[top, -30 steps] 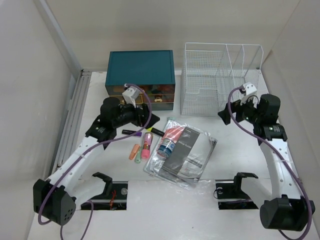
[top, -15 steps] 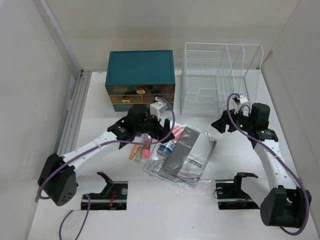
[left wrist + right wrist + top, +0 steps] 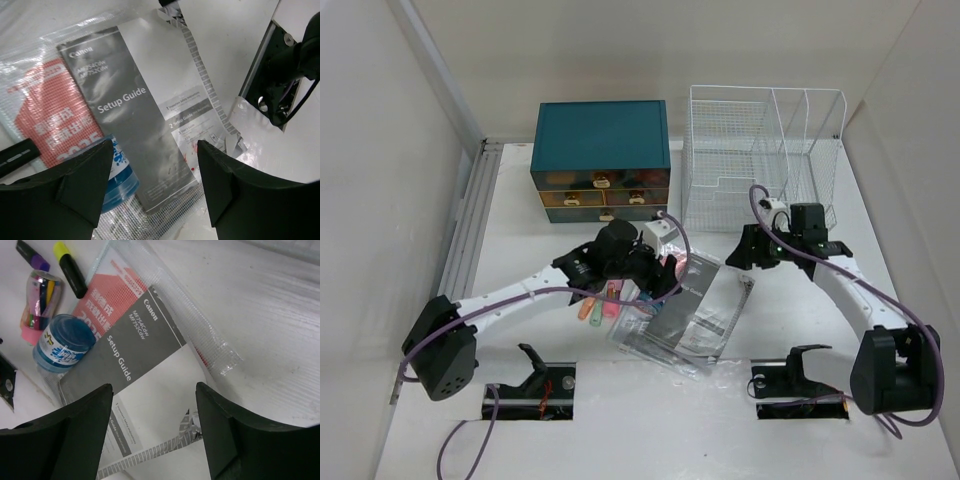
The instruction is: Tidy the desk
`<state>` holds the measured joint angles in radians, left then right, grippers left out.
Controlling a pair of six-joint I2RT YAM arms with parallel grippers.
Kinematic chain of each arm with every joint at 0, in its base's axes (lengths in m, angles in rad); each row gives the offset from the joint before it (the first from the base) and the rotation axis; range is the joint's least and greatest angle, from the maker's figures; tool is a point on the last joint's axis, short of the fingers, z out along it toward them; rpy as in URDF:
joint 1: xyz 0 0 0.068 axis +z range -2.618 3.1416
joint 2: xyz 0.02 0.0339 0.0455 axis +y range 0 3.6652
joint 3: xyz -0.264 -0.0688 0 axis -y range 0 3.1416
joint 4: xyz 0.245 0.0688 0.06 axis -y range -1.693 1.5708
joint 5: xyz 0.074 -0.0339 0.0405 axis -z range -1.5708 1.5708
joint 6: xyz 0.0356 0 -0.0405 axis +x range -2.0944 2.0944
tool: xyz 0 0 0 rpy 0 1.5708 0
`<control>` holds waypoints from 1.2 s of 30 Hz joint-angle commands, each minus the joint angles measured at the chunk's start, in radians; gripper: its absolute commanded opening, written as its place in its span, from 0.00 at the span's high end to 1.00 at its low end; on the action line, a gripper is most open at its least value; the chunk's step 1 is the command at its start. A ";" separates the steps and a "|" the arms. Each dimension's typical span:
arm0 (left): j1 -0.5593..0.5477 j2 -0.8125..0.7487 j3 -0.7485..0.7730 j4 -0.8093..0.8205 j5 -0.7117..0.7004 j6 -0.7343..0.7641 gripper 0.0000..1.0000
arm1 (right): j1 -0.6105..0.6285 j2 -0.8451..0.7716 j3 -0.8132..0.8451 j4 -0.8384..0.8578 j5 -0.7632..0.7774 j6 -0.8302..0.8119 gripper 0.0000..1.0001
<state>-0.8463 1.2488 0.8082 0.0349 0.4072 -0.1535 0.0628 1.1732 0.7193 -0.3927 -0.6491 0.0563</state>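
Left claw (image 3: pixel 152 170) and right claw (image 3: pixel 155 425), both open and empty, have advanced over the grey paper setup-guide booklet (image 3: pixel 135 100) on the flat white bench (image 3: pixel 800 330).

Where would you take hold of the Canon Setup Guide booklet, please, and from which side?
I'd pinch the Setup Guide by its white end, coming in low from the right. It lies flat and thin, so nothing offers a grip from above, and that end is clear of the blue container.

Crinkled clear plastic sleeve (image 3: pixel 207 337) gleams glossy under a grey-and-white paper setup booklet (image 3: pixel 145 370), seen between matt black plastic fingers (image 3: pixel 65 440). Beyond the fingers lie the smooth matt white surface (image 3: pixel 270 305) and a white wire-metal rack (image 3: pixel 760 150).
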 commanded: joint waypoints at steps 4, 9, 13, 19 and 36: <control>-0.073 0.038 0.042 0.036 0.001 0.028 0.40 | 0.014 0.036 0.087 -0.061 0.204 0.060 0.30; -0.086 0.124 0.042 0.045 0.059 0.028 0.43 | 0.014 0.059 0.074 -0.098 0.266 0.072 0.31; -0.086 0.155 0.042 0.045 0.068 0.028 0.43 | 0.035 0.059 0.065 -0.107 0.266 0.108 0.31; -0.096 0.184 0.042 0.045 0.078 0.028 0.43 | 0.054 0.104 0.077 -0.187 0.240 0.141 0.31; -0.117 0.349 0.100 0.043 0.079 0.008 0.47 | 0.063 0.178 0.035 -0.173 0.281 0.217 0.31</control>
<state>-0.9466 1.5661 0.8558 0.0631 0.4709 -0.1455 0.1074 1.3525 0.7647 -0.5762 -0.3874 0.2443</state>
